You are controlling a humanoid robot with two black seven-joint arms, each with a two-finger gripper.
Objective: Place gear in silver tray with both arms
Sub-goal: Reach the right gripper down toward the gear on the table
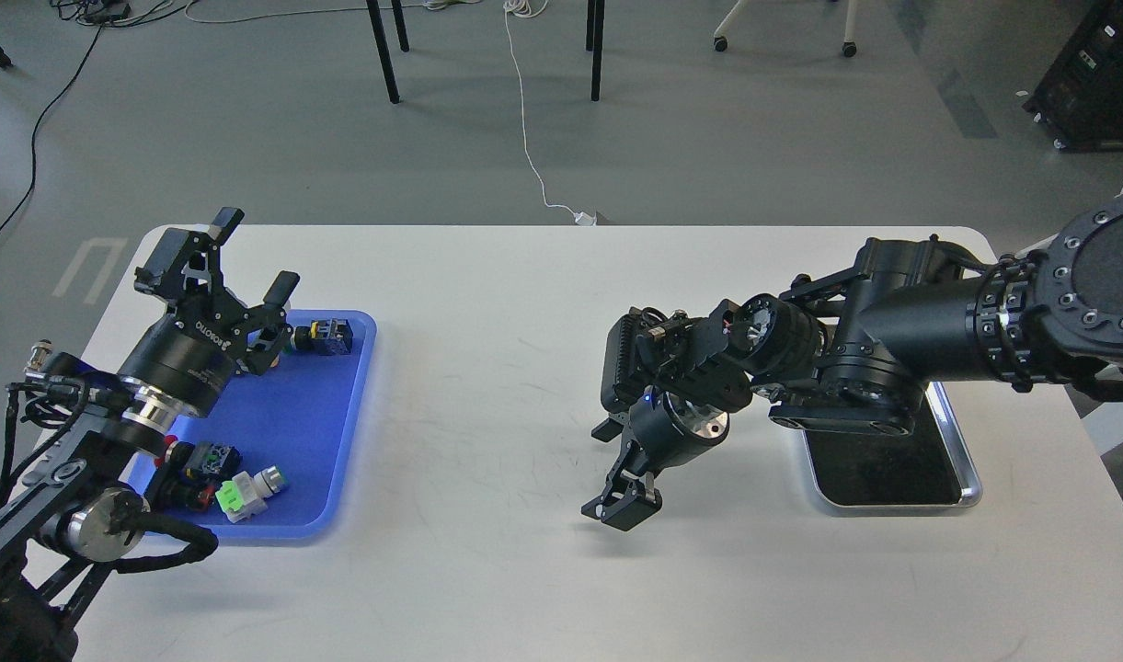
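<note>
My right gripper (621, 510) points down at the white table (487, 368), left of the silver tray (973, 483). Its dark fingers stand apart in this view, so I can tell they are open. The gear is hidden; no part of it shows under or beside the fingertips. My right arm covers the far half of the silver tray, and the visible near half shows only a dark mirror-like bottom. My left gripper (253, 253) is open and empty, raised over the far left corner of the blue tray (340, 460).
The blue tray at the left holds several small electrical parts: a black and yellow one (326, 336) at the far edge, and a dark one (202, 464) and a white and green one (248, 487) at the near edge. Chair legs and cables lie on the floor beyond the table.
</note>
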